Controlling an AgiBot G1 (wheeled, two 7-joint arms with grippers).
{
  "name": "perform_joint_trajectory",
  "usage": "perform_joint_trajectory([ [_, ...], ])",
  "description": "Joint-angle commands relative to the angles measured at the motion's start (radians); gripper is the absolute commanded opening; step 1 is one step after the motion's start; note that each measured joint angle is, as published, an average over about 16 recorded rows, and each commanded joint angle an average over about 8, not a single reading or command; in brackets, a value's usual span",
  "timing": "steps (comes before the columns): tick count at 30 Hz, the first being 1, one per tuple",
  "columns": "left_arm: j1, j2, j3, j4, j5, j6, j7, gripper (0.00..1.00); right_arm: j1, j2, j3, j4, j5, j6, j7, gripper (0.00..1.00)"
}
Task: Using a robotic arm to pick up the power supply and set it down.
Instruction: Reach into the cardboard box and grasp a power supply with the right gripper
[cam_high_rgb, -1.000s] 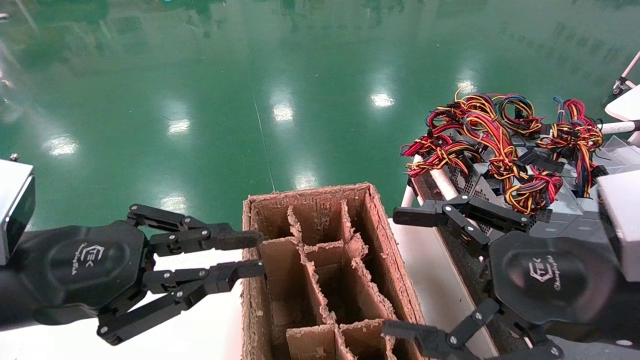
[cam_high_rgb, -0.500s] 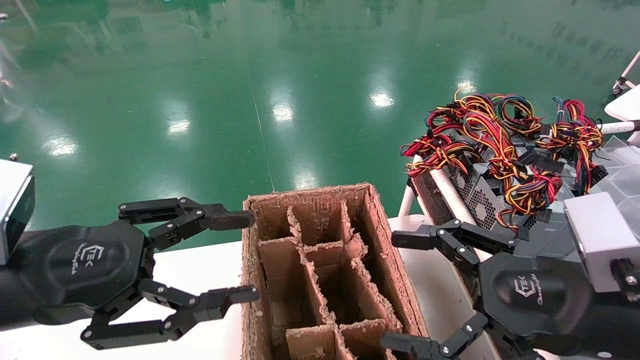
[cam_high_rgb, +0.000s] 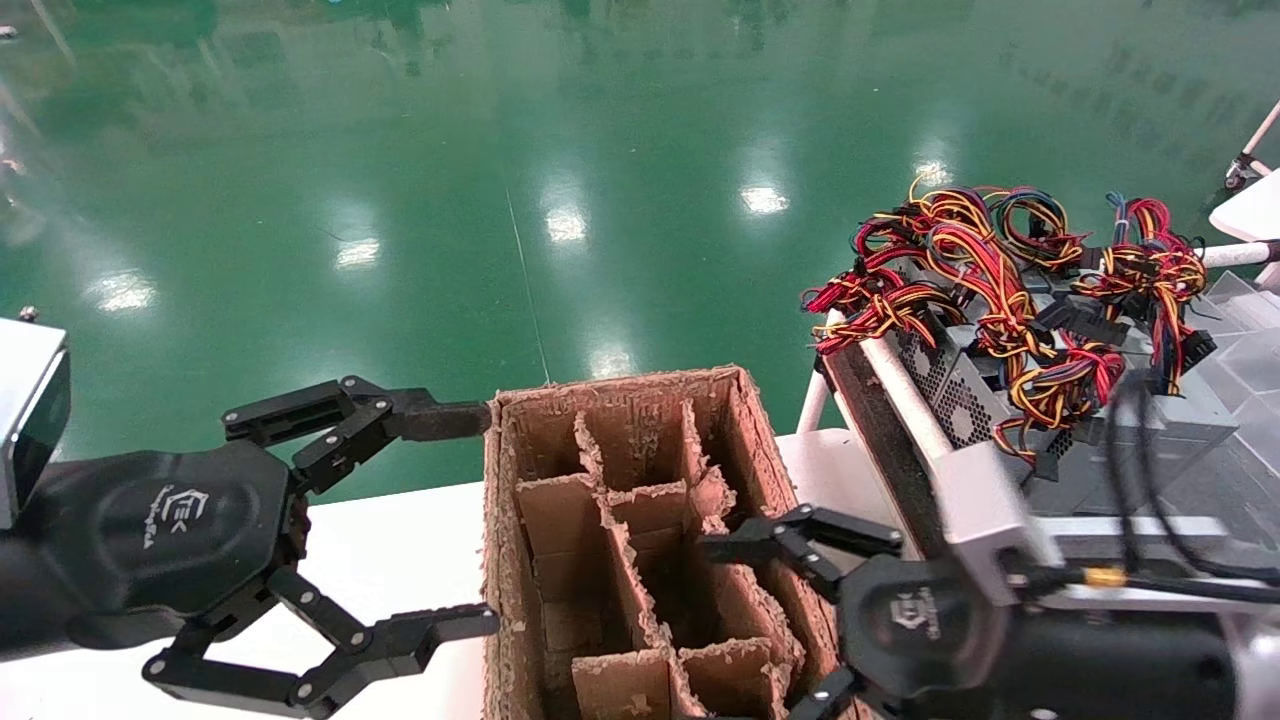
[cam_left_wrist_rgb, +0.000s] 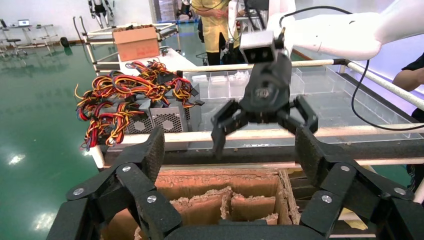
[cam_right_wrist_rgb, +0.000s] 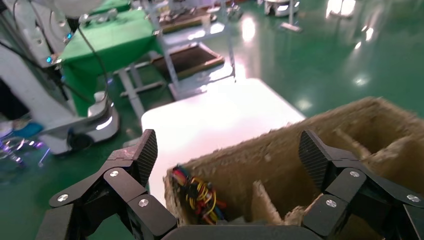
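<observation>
1. My right hand (cam_high_rgb: 760, 620) hangs released, fingers spread, over the cardboard divider box (cam_high_rgb: 640, 540) at 6 o'clock.
2. My left hand (cam_high_rgb: 470, 525) sits released at 9 o'clock, beside the box wall.
3. The power supply (cam_high_rgb: 960, 395) lies on the rack (cam_high_rgb: 880, 420) at 2 o'clock, wires (cam_high_rgb: 990, 270) piled on top, ungrasped.

divider box (cam_high_rgb: 640, 540) centre, on white table (cam_high_rgb: 400, 560) | power supplies (cam_high_rgb: 1010, 380) right, on rack (cam_high_rgb: 890, 420) beside box

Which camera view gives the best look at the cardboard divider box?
The head view: it looks down on the cardboard divider box and all its compartments. The left wrist view shows only the top edge; the right wrist view shows one corner, with wires inside.
</observation>
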Motion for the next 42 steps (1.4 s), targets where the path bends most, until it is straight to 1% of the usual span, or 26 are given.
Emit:
perform_joint_trajectory([
  [1,0.000,0.000,0.000,0.000,0.000,0.000,0.000,1.00,0.023,-0.024,-0.022,-0.027,-0.026,-0.015,0.000,1.00],
  [8,0.000,0.000,0.000,0.000,0.000,0.000,0.000,1.00,0.068,-0.106,-0.116,-0.098,-0.079,-0.034,-0.022,1.00],
  [22,0.000,0.000,0.000,0.000,0.000,0.000,0.000,1.00,0.120,-0.210,-0.296,-0.235,-0.090,-0.041,-0.115,1.00],
  [23,0.000,0.000,0.000,0.000,0.000,0.000,0.000,1.00,0.122,-0.214,-0.308,-0.243,-0.089,-0.041,-0.121,0.94],
  [24,0.000,0.000,0.000,0.000,0.000,0.000,0.000,1.00,0.124,-0.219,-0.319,-0.252,-0.087,-0.041,-0.127,0.84],
  [30,0.000,0.000,0.000,0.000,0.000,0.000,0.000,1.00,0.140,-0.241,-0.380,-0.297,-0.072,-0.040,-0.164,0.10],
  [31,0.000,0.000,0.000,0.000,0.000,0.000,0.000,1.00,0.143,-0.245,-0.390,-0.303,-0.070,-0.039,-0.171,0.04],
  [32,0.000,0.000,0.000,0.000,0.000,0.000,0.000,1.00,0.148,-0.249,-0.398,-0.309,-0.069,-0.039,-0.177,0.00],
  [33,0.000,0.000,0.000,0.000,0.000,0.000,0.000,1.00,0.152,-0.253,-0.407,-0.315,-0.068,-0.038,-0.182,0.00],
  [42,0.000,0.000,0.001,0.000,0.000,0.000,0.000,1.00,0.189,-0.283,-0.464,-0.366,-0.061,-0.031,-0.235,0.00],
])
